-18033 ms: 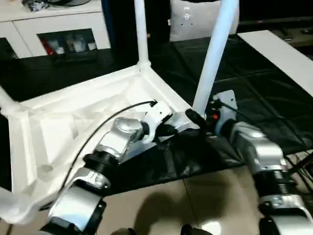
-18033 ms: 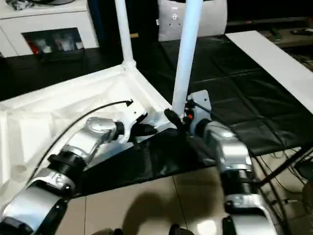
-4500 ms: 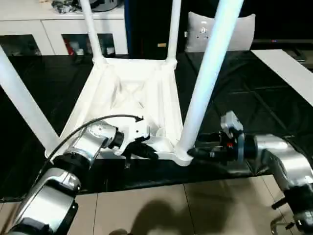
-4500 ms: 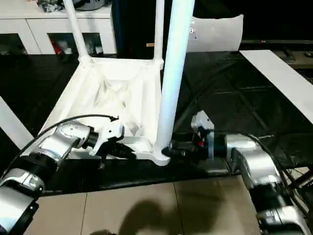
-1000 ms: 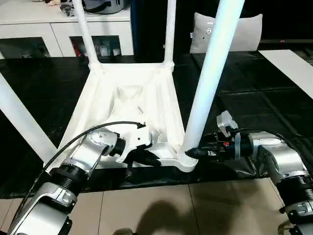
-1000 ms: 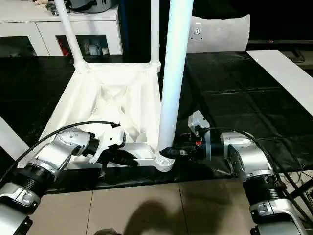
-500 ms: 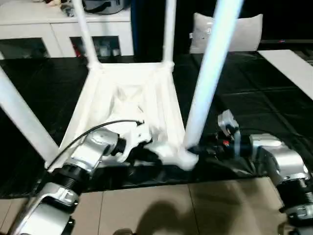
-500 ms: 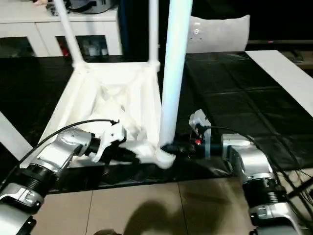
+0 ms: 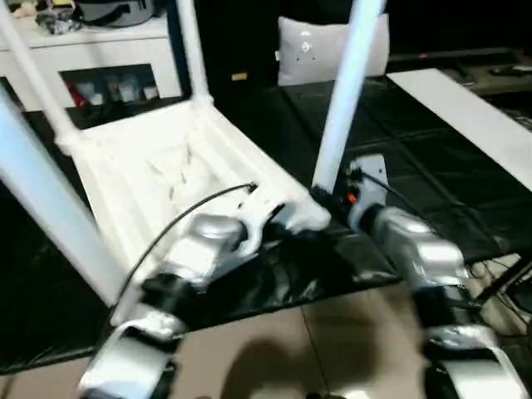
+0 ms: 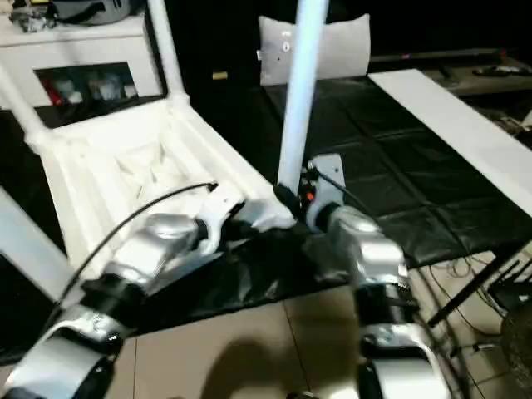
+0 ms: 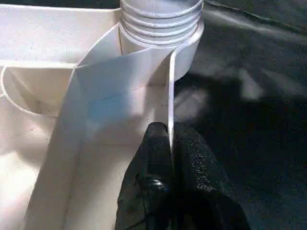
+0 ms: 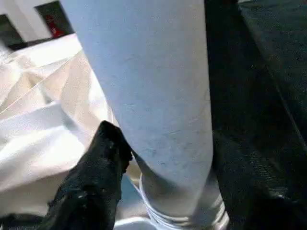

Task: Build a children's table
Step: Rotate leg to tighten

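On the black tabletop (image 9: 465,179) the upside-down children's table (image 9: 150,166) lies, near a white cabinet (image 9: 91,58) and grey cushion (image 9: 320,50). Left end effector (image 11: 170,139) pinches its thin rim. Right end effector (image 12: 158,158) reaches around the near leg (image 9: 341,100); I cannot tell if it grips.

Left end effector (image 11: 170,139) pinched shut (on a thin rim), right end effector (image 12: 158,158) spread, silver forearms converging
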Robot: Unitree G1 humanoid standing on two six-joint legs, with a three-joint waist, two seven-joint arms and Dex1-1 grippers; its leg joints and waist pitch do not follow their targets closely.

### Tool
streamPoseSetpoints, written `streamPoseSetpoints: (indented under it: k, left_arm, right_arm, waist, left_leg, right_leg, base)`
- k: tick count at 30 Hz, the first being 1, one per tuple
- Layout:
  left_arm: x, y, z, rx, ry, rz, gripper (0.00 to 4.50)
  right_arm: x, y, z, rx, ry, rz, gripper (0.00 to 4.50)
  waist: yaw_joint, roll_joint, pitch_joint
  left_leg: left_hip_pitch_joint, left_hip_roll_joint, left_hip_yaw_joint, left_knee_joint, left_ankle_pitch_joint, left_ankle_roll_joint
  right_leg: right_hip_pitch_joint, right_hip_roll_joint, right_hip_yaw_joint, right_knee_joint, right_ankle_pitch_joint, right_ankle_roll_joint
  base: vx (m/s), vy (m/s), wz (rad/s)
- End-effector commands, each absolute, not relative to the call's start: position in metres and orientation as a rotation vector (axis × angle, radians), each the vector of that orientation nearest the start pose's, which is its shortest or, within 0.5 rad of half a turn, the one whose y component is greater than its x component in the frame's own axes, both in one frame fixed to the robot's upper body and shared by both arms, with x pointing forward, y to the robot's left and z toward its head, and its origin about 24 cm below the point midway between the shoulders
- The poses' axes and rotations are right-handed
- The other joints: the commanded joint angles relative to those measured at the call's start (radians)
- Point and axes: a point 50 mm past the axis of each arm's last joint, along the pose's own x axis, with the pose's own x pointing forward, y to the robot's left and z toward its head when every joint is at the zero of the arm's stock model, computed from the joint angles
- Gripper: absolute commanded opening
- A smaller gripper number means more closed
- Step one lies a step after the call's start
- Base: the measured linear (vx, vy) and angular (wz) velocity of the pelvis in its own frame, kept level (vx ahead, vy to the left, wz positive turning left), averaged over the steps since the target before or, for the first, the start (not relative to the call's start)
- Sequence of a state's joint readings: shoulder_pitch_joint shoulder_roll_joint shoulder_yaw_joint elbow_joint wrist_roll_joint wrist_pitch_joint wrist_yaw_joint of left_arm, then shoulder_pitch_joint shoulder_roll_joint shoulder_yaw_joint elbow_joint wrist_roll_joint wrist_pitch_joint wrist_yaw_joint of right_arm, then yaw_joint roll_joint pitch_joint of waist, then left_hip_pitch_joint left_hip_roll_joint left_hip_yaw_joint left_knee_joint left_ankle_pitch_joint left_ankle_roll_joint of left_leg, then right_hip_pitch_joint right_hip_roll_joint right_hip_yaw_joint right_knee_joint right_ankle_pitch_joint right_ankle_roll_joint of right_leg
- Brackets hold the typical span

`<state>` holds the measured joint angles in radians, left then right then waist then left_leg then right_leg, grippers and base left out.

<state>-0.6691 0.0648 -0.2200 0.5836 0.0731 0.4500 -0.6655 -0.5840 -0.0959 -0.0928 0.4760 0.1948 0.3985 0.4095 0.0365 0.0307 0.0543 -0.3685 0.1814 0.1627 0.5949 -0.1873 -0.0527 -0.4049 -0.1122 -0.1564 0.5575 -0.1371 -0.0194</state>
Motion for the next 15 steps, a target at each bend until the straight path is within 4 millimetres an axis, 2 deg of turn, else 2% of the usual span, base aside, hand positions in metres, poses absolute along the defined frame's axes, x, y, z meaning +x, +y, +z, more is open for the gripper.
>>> streamPoseSetpoints:
  k: [1,4,7,9,10,11,13,15]
  left_arm:
    - [0.340,0.043,0.076,0.246,0.355,-0.942,0.00]
    - [0.338,0.047,0.075,0.262,0.332,-0.976,0.00]
    - [0.336,0.056,0.070,0.299,0.333,-1.020,0.00]
    - [0.336,0.056,0.070,0.305,0.330,-1.028,0.00]
    - [0.335,0.060,0.069,0.299,0.341,-1.046,0.00]
    - [0.334,0.062,0.069,0.296,0.340,-1.072,0.00]
    - [0.332,0.067,0.067,0.296,0.358,-1.114,0.00]
    - [0.330,0.072,0.065,0.317,0.371,-1.164,0.00]
  right_arm:
    - [0.346,-0.111,0.064,0.200,0.308,0.516,3.05]
    - [0.342,-0.122,0.062,0.172,0.290,0.550,3.23]
    - [0.338,-0.146,0.065,0.135,0.273,0.591,3.53]
    - [0.338,-0.148,0.065,0.135,0.270,0.592,3.61]
    - [0.338,-0.157,0.069,0.134,0.251,0.628,3.75]
    - [0.336,-0.162,0.071,0.118,0.244,0.663,3.89]
    - [0.332,-0.170,0.075,0.064,0.231,0.735,4.01]
    - [0.329,-0.179,0.079,0.017,0.224,0.800,4.08]
  waist:
    - [0.019,-0.013,-0.076]
    - [0.032,-0.013,-0.080]
    - [0.048,-0.012,-0.084]
    - [0.054,-0.013,-0.085]
    - [0.058,-0.009,-0.086]
    - [0.060,-0.011,-0.087]
    - [0.070,-0.011,-0.083]
    - [0.075,-0.013,-0.077]
  left_leg:
    - [-0.002,0.040,-0.013,-0.070,-0.204,0.057]
    - [-0.003,0.041,-0.010,-0.066,-0.151,0.079]
    - [-0.003,0.042,-0.009,-0.063,-0.098,0.102]
    - [-0.003,0.043,-0.006,-0.061,-0.079,0.111]
    - [-0.001,0.043,-0.006,-0.060,-0.077,0.113]
    - [-0.001,0.043,-0.006,-0.058,-0.073,0.117]
    - [-0.002,0.044,-0.003,-0.057,-0.106,0.121]
    - [0.000,0.044,-0.001,-0.059,-0.145,0.107]
  right_leg:
    - [0.061,-0.059,0.056,-0.065,-0.335,-0.138]
    - [0.067,-0.060,0.060,-0.055,-0.281,-0.157]
    - [0.070,-0.060,0.063,-0.045,-0.214,-0.174]
    - [0.070,-0.060,0.065,-0.040,-0.188,-0.186]
    - [0.069,-0.059,0.065,-0.039,-0.178,-0.192]
    - [0.070,-0.058,0.065,-0.036,-0.167,-0.197]
    - [0.065,-0.058,0.067,-0.039,-0.199,-0.199]
    - [0.062,-0.058,0.067,-0.048,-0.274,-0.182]
  base:
    - [0.000,0.000,0.00]
    - [0.000,0.000,0.00]
    - [0.000,0.000,0.00]
    - [0.000,0.000,0.00]
    - [0.000,0.000,0.00]
    - [0.000,0.000,0.00]
    - [0.000,0.000,0.00]
    - [0.000,0.000,0.00]
